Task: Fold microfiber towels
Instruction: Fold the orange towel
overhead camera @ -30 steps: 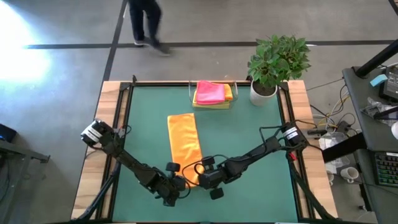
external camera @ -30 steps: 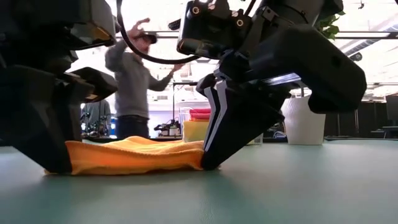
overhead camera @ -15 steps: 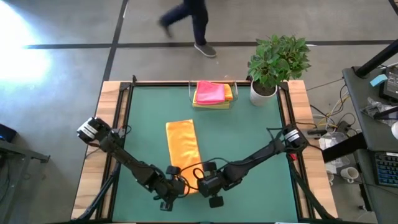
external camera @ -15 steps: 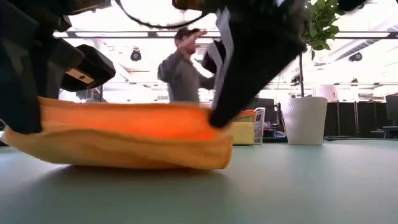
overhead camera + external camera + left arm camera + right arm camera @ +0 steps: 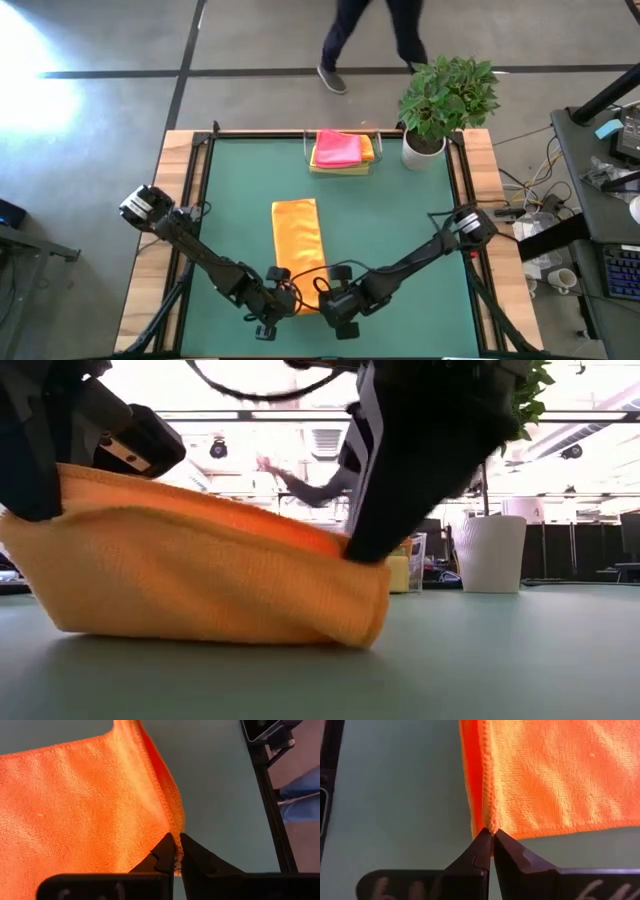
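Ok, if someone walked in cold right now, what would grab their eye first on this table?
The bright orange microfiber towel, folded into a long strip mid-mat, with the left tool and right tool each pinched shut on a near corner, lifting that edge. Next, the stack of pink and yellow folded cloths at the far edge, beside the leafy green plant in a white pot.

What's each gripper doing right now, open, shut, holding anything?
Left gripper: shut on a near corner of the orange towel, lifting it.
Right gripper: shut on the other near corner of the orange towel.
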`<state>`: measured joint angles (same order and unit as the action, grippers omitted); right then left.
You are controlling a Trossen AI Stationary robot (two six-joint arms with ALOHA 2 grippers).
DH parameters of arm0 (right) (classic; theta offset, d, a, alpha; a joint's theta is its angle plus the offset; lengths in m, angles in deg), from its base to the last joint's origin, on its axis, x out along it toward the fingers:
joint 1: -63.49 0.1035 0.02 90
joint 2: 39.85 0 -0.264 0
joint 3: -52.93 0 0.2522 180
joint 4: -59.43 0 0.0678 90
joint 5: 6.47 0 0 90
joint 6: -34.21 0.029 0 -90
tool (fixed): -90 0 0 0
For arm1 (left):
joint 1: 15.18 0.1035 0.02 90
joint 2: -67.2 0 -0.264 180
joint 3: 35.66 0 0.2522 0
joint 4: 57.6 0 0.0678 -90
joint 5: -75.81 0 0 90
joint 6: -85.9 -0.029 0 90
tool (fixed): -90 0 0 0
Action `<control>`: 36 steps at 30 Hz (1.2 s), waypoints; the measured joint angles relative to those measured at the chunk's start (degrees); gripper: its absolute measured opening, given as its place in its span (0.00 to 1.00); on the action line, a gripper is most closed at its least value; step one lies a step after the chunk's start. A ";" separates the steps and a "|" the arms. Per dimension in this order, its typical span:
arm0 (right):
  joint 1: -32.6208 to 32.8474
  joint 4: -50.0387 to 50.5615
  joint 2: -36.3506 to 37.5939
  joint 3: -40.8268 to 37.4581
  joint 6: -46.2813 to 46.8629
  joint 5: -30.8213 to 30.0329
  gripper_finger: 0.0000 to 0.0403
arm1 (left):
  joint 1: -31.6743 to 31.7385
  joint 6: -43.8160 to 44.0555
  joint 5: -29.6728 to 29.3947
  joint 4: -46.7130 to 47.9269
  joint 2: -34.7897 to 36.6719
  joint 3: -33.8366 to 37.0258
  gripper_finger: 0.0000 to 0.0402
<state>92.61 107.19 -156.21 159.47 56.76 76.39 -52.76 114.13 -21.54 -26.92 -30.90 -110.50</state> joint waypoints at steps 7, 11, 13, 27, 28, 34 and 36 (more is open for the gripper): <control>0.06 -0.47 -0.96 -0.08 -0.34 0.16 0.03 | -0.01 4.39 0.07 -0.07 -0.04 0.17 0.01; 0.24 -0.63 -0.28 -0.07 -0.16 2.75 0.07 | -0.11 5.87 0.18 -0.01 -0.07 0.24 0.01; 0.24 -0.46 -0.21 0.43 0.21 4.36 0.12 | -0.10 5.99 0.22 -0.01 -0.07 0.24 0.01; 0.26 -0.04 0.03 3.32 -2.95 4.59 0.40 | -0.11 7.42 0.20 0.05 -0.11 0.26 0.01; 0.26 -0.22 0.03 2.99 -3.01 4.36 0.41 | -0.11 7.42 0.21 0.05 -0.11 0.26 0.01; 0.26 -1.65 -0.23 1.49 -3.02 4.16 0.40 | -0.07 7.58 0.85 0.07 -0.11 0.26 0.01; 0.26 -3.79 -0.24 0.78 -3.03 4.16 0.40 | -0.02 7.64 0.85 0.07 -0.11 0.26 0.01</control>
<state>92.87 103.41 -156.45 160.25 53.74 80.55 -52.78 121.77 -20.69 -26.84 -31.01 -110.24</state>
